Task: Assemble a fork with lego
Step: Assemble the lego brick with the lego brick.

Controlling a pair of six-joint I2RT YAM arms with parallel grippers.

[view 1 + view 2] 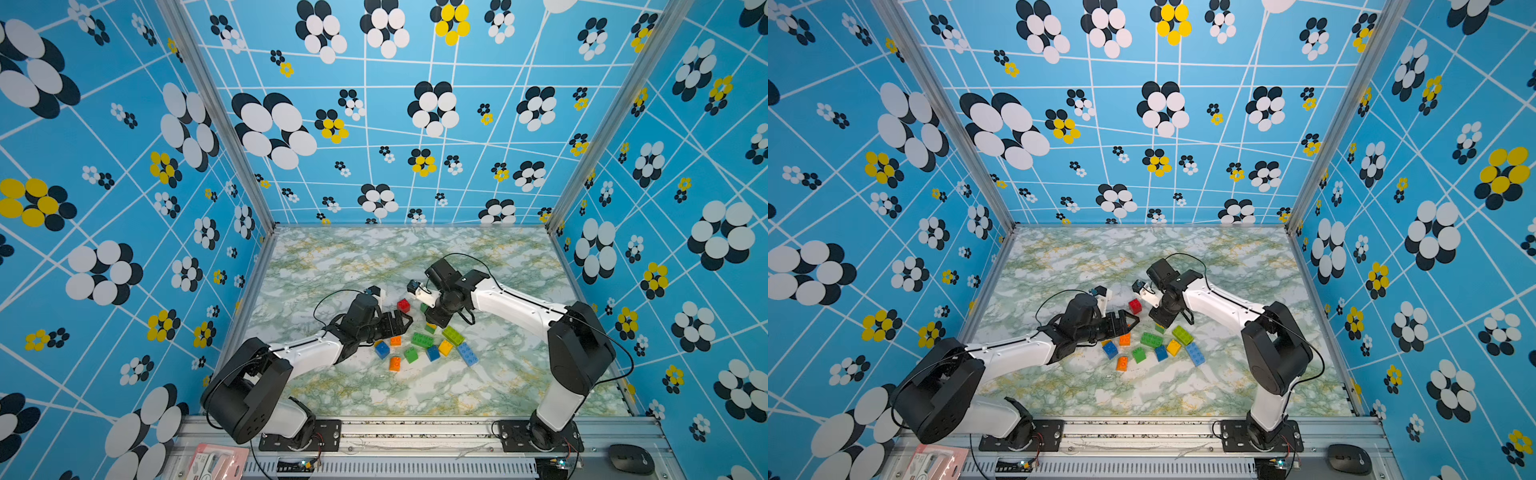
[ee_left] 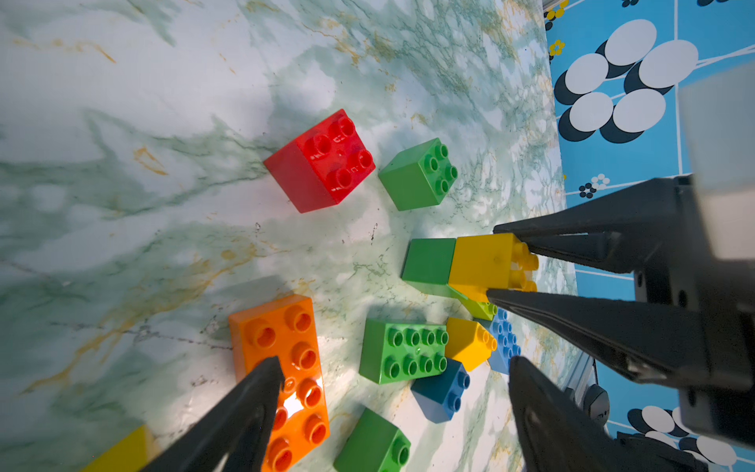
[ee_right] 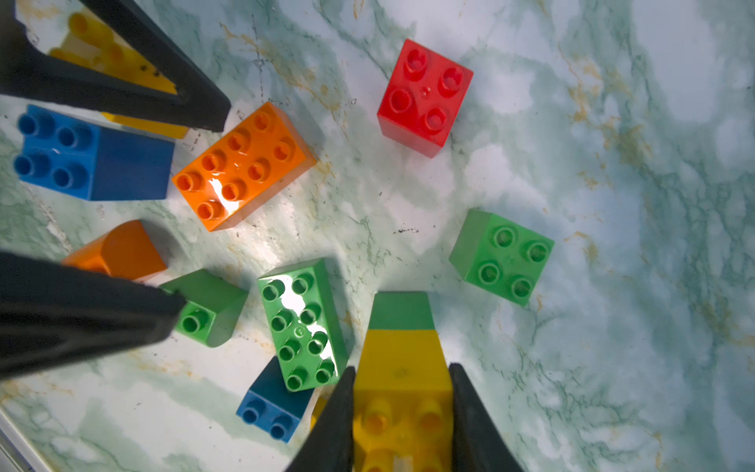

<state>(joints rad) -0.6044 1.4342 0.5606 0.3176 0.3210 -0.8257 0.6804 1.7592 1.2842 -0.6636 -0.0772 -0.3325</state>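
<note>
The right gripper (image 3: 400,367) is clamped on a yellow brick (image 3: 402,355) that is plugged onto a green brick (image 3: 400,312). This two-piece stack points down at the marble-patterned tabletop (image 1: 374,266), but I cannot tell whether its foot touches the surface. Just beside the stack lies the green oblong brick (image 3: 302,323), studs up. On the stack's other side, apart from it, sits the green square brick (image 3: 502,255), and the red square brick (image 3: 425,96) stands farther out on its own. The left gripper (image 2: 394,363) grips nothing. Its jaws are spread wide, low over the pile, with one finger (image 2: 253,408) crossing the flat orange oblong brick (image 2: 290,339). A second yellow brick (image 3: 102,49) shows only partly behind that gripper, next to the blue square brick (image 3: 94,153). In a top view the loose lego clusters between the two arms near the table's middle. It includes a small orange brick (image 1: 395,363), a lime oblong brick (image 1: 453,334) and a light-blue oblong brick (image 1: 468,354) at the edge nearest the right arm. On the front rail, off the tabletop, lies a black computer mouse (image 1: 631,457).
</note>
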